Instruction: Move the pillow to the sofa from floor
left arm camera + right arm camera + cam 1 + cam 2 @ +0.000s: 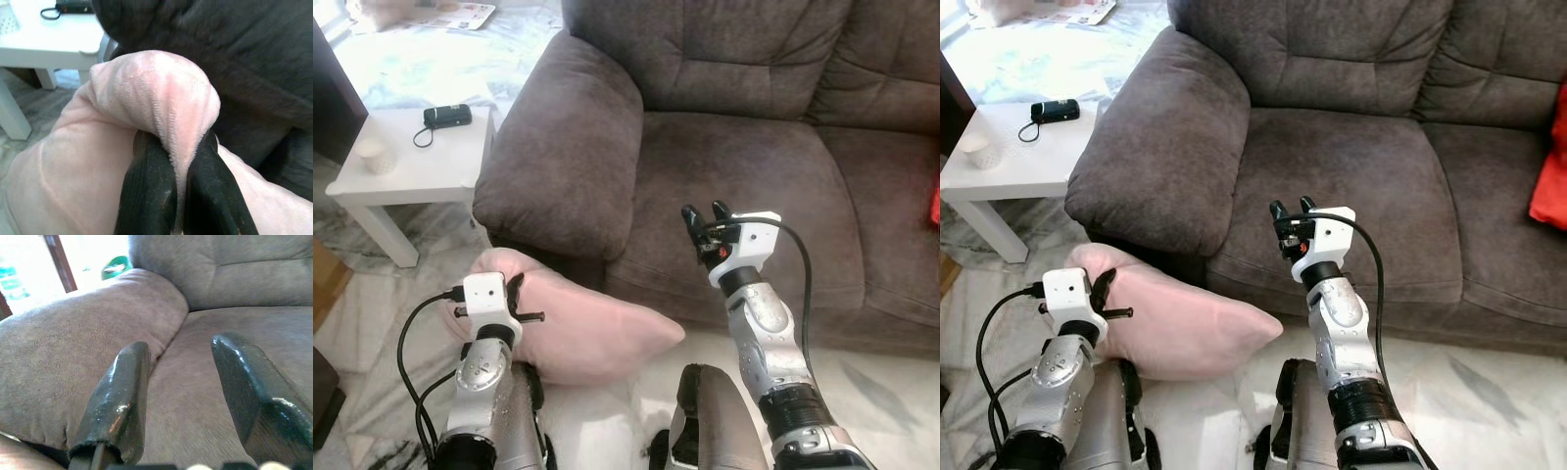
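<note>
A soft pink pillow (587, 328) hangs from my left gripper in front of the grey sofa (744, 157), below its left armrest. My left gripper (517, 291) is shut on the pillow's upper left corner; in the left wrist view the pink fabric (161, 107) is pinched between the two black fingers (151, 196). My right gripper (707, 217) is raised over the front of the sofa seat, open, with nothing between its fingers (117, 396).
A white side table (411, 157) stands left of the sofa, with a black device (447, 116) and a small white cup (377, 155) on it. A red cushion (1549, 186) sits at the sofa's right end. Pale marble floor (881, 392) lies in front.
</note>
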You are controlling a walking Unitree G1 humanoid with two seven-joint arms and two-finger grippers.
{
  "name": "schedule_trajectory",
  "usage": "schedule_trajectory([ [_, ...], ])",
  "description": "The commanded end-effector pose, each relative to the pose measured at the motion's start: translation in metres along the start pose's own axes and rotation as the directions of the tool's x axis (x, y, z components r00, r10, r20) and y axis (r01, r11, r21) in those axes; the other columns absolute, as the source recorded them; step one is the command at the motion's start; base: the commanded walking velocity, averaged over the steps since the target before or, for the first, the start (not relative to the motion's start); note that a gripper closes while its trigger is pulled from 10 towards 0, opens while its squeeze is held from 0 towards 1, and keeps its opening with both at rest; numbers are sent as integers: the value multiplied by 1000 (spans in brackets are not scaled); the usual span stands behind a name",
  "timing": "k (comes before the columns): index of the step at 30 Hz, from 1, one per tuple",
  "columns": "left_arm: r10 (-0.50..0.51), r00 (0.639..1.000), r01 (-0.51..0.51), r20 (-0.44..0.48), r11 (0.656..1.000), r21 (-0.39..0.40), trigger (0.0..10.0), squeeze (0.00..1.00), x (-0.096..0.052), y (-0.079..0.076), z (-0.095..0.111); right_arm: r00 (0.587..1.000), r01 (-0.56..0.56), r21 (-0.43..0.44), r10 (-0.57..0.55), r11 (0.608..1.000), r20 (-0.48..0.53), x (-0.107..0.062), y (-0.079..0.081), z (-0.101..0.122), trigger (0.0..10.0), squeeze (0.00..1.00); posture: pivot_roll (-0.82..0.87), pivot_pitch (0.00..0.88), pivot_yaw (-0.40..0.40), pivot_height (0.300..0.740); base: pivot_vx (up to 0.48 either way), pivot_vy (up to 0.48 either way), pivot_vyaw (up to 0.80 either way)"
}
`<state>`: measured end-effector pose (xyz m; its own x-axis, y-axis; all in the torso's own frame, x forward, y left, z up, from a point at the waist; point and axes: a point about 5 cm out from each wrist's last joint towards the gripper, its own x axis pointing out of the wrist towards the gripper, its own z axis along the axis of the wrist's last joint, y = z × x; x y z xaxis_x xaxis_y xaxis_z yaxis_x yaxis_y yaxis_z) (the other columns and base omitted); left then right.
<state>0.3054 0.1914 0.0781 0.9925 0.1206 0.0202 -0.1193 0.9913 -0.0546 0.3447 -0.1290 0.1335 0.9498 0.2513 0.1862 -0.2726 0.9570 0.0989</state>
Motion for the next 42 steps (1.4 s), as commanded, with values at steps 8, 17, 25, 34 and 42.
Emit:
schedule_trajectory([
  [8,32,985,-31,170,999,-7,10000,0,7,5,34,1000,-4,0,4,1000,-6,0,-1,-2,10000,0,-2,68,-32,539,-321,0,0],
  [17,40,984,-39,171,999,-10,10000,0,7,6,34,1000,0,-1,0,1000,-5,0,-2,-1,10000,0,-1,69,-37,539,-320,0,0],
  [25,47,985,-46,166,999,-12,10000,0,7,6,34,1000,0,-2,0,1000,-7,0,-2,-2,10000,0,-2,69,-39,539,-150,0,0],
  [34,32,983,-30,179,999,-17,10000,0,6,4,38,1000,8,2,-8,1000,-8,-1,-4,-2,10000,0,-1,69,-41,539,0,0,0],
  [42,26,984,-23,178,1000,-20,10000,0,6,1,38,1000,6,0,-6,1000,5,0,-5,1,10000,0,-4,67,-41,539,0,0,0],
])
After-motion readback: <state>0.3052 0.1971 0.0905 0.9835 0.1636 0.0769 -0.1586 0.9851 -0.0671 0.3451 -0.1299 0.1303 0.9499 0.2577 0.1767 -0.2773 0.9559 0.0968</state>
